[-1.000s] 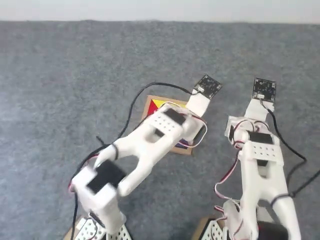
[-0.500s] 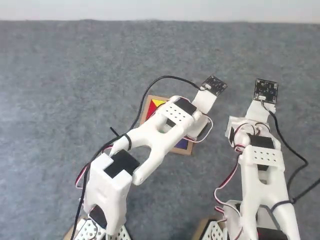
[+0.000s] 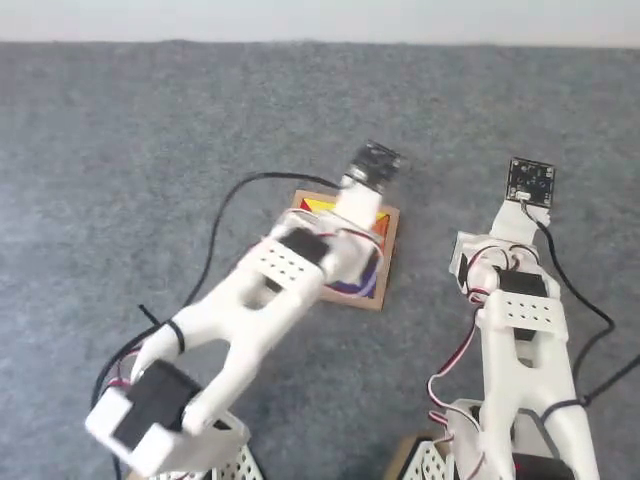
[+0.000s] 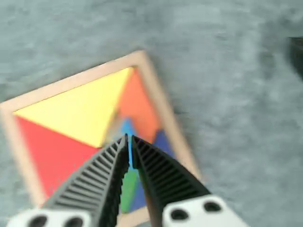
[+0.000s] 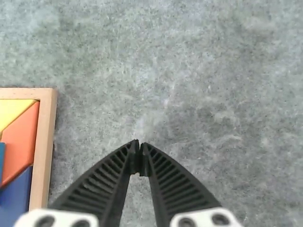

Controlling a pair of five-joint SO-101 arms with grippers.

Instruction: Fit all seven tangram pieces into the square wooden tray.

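The square wooden tray (image 3: pixel 389 262) lies on the grey carpet, partly under my left arm (image 3: pixel 290 265). In the left wrist view the tray (image 4: pixel 156 90) holds a yellow triangle (image 4: pixel 80 111), a red triangle (image 4: pixel 52 156), an orange piece (image 4: pixel 139 106), a light blue piece (image 4: pixel 127 126), a dark blue piece (image 4: pixel 161 142) and a green piece (image 4: pixel 128 187). My left gripper (image 4: pixel 129 138) hangs shut above the tray's middle, holding nothing. My right gripper (image 5: pixel 138 143) is shut over bare carpet beside the tray's rim (image 5: pixel 47 142). Parts of the tray are hidden by the fingers.
Grey carpet (image 3: pixel 150 150) runs all around the tray. My right arm (image 3: pixel 515 300) stands upright to the tray's right. A pale wall strip (image 3: pixel 320 20) edges the far side. Cables trail from both arms.
My left arm has swung leftward and risen a little, bringing its gripper over the tray's middle. The right arm has kept still.
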